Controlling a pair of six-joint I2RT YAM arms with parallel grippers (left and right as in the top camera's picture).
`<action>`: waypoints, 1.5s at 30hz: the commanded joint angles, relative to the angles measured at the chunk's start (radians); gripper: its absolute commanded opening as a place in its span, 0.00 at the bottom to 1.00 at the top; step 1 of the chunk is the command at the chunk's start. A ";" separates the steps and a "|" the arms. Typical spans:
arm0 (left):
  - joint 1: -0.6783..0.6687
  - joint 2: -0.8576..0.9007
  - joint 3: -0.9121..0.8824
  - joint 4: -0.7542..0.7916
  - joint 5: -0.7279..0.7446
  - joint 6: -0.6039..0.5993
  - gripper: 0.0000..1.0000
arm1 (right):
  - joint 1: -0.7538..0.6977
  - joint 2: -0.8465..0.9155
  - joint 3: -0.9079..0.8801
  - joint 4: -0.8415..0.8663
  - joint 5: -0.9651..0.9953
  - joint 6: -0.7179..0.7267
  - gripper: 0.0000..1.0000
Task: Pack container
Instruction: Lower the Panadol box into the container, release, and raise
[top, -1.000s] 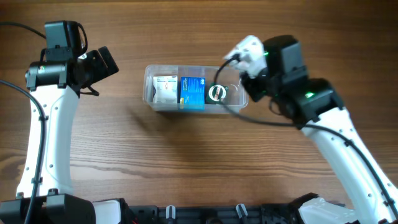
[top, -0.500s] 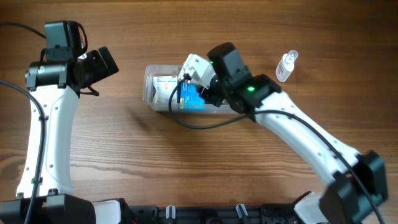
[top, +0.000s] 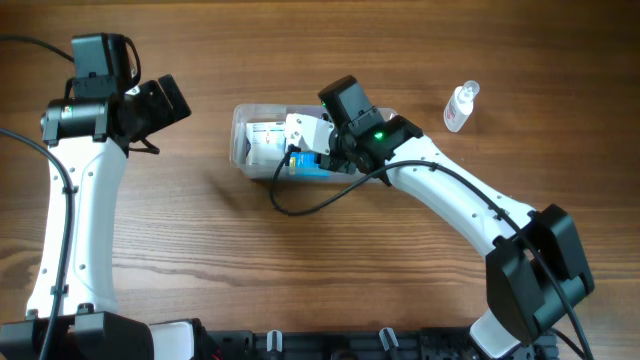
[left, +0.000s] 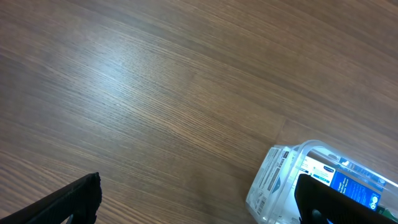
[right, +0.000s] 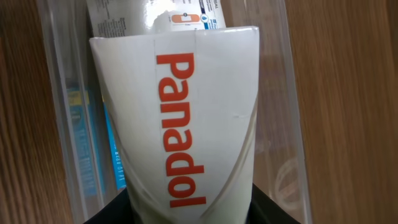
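Observation:
The container (top: 238, 130) is a clear plastic tub at the middle of the table. It holds a white printed box (top: 262, 141) at its left end and a blue box (top: 306, 166) beside it. My right gripper (top: 305, 135) is shut on a white Panadol box (top: 298, 128) and holds it over the tub's middle. In the right wrist view the Panadol box (right: 186, 124) fills the space between the tub's walls (right: 292, 124), above the blue box (right: 115, 162). My left gripper (top: 165, 100) is open and empty, left of the tub.
A small white bottle with a clear cap (top: 460, 105) stands to the right of the tub, behind my right arm. In the left wrist view the tub's corner (left: 273, 180) shows at lower right, by bare wood.
My right arm has swung left from the tub's right end to over its middle, carrying the Panadol box. The small bottle came into view. The left arm has not moved.

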 joint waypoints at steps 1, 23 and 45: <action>0.004 -0.007 0.005 0.002 0.008 0.019 1.00 | 0.005 0.032 0.019 0.016 -0.005 -0.113 0.43; 0.004 -0.007 0.005 0.002 0.008 0.019 1.00 | 0.004 0.159 0.019 0.126 -0.001 -0.058 0.70; 0.004 -0.007 0.005 0.002 0.008 0.019 1.00 | 0.004 -0.008 0.019 0.180 -0.071 0.524 0.04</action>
